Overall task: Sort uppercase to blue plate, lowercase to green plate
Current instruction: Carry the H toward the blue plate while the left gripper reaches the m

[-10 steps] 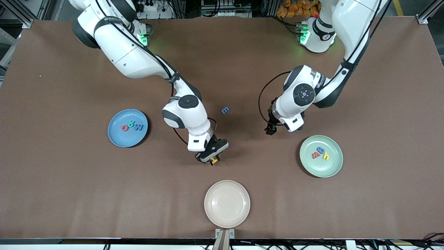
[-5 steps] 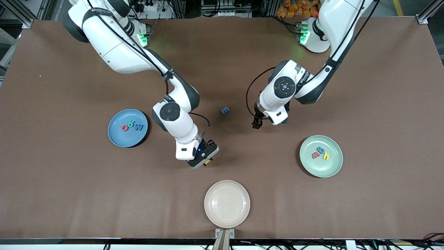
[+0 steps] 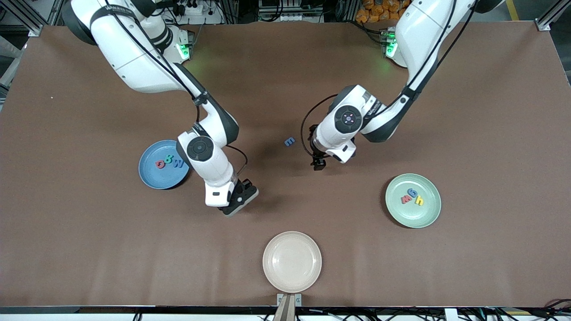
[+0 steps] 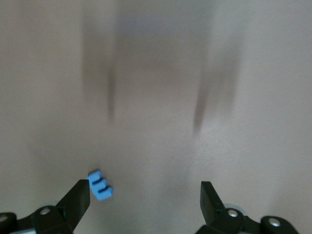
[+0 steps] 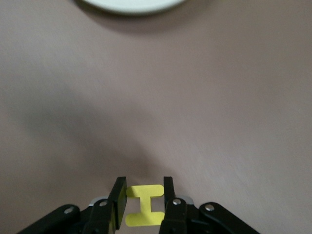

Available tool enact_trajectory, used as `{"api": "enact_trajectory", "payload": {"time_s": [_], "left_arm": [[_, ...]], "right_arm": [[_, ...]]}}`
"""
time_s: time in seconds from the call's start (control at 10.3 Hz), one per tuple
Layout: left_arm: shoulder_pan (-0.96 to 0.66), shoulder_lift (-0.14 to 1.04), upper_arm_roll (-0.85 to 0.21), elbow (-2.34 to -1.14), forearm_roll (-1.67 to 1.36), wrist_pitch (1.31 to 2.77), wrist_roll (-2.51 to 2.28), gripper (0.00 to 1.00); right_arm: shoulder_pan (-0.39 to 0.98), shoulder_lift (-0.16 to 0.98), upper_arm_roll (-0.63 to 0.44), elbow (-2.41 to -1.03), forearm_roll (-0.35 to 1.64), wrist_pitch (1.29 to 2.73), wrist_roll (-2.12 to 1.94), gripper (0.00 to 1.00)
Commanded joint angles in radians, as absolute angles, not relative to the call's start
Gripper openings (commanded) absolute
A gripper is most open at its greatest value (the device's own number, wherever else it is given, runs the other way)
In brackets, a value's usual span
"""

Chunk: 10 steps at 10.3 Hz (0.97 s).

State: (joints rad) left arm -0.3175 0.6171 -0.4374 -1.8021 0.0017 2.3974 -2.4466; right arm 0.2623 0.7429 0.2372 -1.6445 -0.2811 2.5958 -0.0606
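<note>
R gripper [image 5: 141,204] pinches yellow H [image 5: 143,213], needs carry to blue plate [image 3: 151,176]; L gripper [image 4: 144,195], spread, nears blue m [image 4: 100,185] for green plate [image 3: 430,214].

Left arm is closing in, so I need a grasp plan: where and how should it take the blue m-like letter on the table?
Come straight down on the blue m-like letter, which lies flat on the bare table. Close the fingers across its solid back and its leg tips, not along the legs. The left gripper is open, but the letter sits by one finger, so centre first.
</note>
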Motion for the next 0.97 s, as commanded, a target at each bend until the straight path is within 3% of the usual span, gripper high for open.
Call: {"api": "enact_trajectory", "payload": {"time_s": [0.0,0.19,0.49,0.68,0.87], "left_arm": [[-0.37,0.644,-0.423,-1.752,0.02,2.388,-2.651,1.0],[-0.444,0.692,-0.384,-1.712,0.02,2.391,-2.761,1.0],[-0.659,0.765,-0.206,-1.643,0.014,2.395,-2.882,1.0],[-0.681,0.77,-0.198,-1.644,0.015,2.396,-2.913,1.0],[-0.724,0.756,-0.166,-1.657,0.043,2.399,-2.979,1.0]], "right_arm": [[0.232,0.589,0.233,-1.819,-0.22,2.577,-0.103,0.22],[0.221,0.507,0.212,-1.905,-0.148,2.55,-0.197,0.22],[0.213,0.35,0.117,-2.034,-0.023,2.43,-0.391,0.21],[0.216,0.26,0.042,-2.103,-0.021,2.32,-0.451,0.22],[0.216,0.229,-0.004,-2.175,-0.023,2.312,-0.48,0.22]]}}
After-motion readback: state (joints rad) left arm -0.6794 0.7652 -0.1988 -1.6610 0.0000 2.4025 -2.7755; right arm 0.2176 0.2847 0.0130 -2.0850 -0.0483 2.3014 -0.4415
